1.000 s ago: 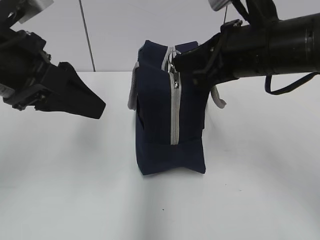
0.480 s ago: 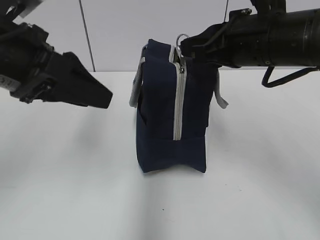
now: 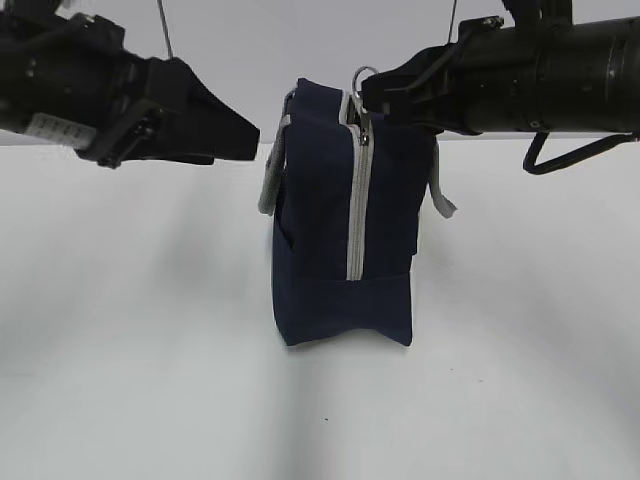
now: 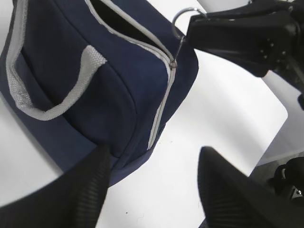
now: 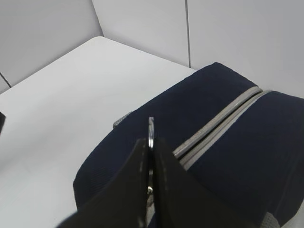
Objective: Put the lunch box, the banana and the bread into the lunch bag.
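Observation:
The navy-blue lunch bag (image 3: 335, 230) stands upright in the middle of the white table, end-on, its grey zipper (image 3: 355, 200) running down the near end. It also shows in the left wrist view (image 4: 90, 85) and the right wrist view (image 5: 228, 142). My right gripper (image 3: 368, 92) is shut on the zipper's ring pull (image 5: 151, 129) at the bag's top. My left gripper (image 3: 245, 138) is open and empty, in the air just left of the bag's upper edge near the grey handle (image 3: 268, 185). The lunch box, banana and bread are out of view.
The white table (image 3: 150, 350) spreads around the bag. A grey wall with a dark seam (image 3: 165, 30) stands behind. The right arm's black body (image 3: 540, 80) reaches in from the right above the table.
My left gripper has risen and moved right, closer to the bag's top. My right gripper shut on the ring pull at the top of the bag a few seconds ago and has moved only a little since.

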`<control>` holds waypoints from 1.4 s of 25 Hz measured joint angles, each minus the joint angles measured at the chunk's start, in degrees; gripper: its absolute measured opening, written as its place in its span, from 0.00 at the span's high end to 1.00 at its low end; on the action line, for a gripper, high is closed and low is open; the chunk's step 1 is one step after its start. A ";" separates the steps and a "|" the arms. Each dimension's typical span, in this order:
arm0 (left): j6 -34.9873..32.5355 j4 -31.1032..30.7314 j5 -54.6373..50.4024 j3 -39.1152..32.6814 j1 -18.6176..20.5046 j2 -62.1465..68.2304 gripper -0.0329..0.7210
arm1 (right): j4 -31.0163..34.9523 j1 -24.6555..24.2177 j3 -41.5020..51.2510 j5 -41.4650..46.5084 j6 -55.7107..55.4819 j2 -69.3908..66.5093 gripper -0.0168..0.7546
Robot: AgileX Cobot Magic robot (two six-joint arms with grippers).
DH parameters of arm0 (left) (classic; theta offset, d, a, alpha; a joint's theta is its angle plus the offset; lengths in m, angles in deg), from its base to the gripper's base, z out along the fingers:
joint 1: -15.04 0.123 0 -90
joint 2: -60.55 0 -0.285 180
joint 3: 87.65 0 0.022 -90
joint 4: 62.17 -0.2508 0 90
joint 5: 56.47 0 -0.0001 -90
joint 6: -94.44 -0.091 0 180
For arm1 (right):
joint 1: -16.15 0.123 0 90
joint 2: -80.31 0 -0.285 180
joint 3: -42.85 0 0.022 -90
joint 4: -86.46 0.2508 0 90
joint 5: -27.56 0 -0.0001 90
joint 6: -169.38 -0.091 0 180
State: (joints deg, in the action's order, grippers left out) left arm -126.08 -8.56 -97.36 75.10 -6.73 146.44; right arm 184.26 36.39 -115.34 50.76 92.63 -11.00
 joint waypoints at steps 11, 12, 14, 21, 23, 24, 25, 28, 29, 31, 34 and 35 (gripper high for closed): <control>-9.87 9.63 -1.08 0.00 0.00 7.85 0.22 | 0.00 0.00 0.00 0.22 0.04 0.00 1.00; -10.29 10.44 -1.08 0.00 0.00 8.26 0.21 | 0.00 0.00 0.00 0.22 0.04 0.00 1.00; -11.02 11.74 -0.62 0.00 0.00 9.25 0.21 | 0.00 0.00 0.00 0.22 0.04 0.00 1.00; -15.80 16.82 1.45 0.00 0.00 11.11 0.21 | 0.03 0.00 0.00 0.57 0.04 0.00 1.00; -16.84 18.05 2.00 0.00 0.00 11.40 0.22 | 0.03 0.00 0.00 0.57 0.04 0.00 1.00; -17.32 18.48 2.15 0.00 0.00 11.72 0.22 | 0.03 0.00 0.00 0.57 0.04 0.00 1.00; -17.89 18.94 2.19 0.00 0.00 12.09 0.22 | 0.03 0.00 0.00 0.57 0.04 0.00 1.00; -19.14 19.95 2.19 0.00 -0.07 13.17 0.23 | 0.03 0.00 0.00 0.59 0.01 0.00 1.00; -19.39 20.13 2.21 0.00 -0.11 13.59 0.23 | 0.03 0.00 0.00 0.59 0.02 0.00 1.00; -19.68 20.45 2.26 0.00 -0.24 14.48 0.23 | 0.03 0.00 0.00 0.69 -0.05 0.00 1.00; -21.58 22.06 2.32 0.00 -0.29 15.91 0.25 | 0.03 0.00 0.00 0.69 -0.20 0.00 1.00; -22.29 22.75 2.36 0.00 -0.29 16.23 0.26 | 0.03 0.00 0.00 0.69 -0.20 0.00 1.00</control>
State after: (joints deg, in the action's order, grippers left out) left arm -148.37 14.19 -95.00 75.10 -7.02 162.67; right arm 184.28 36.39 -115.34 51.45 92.42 -11.00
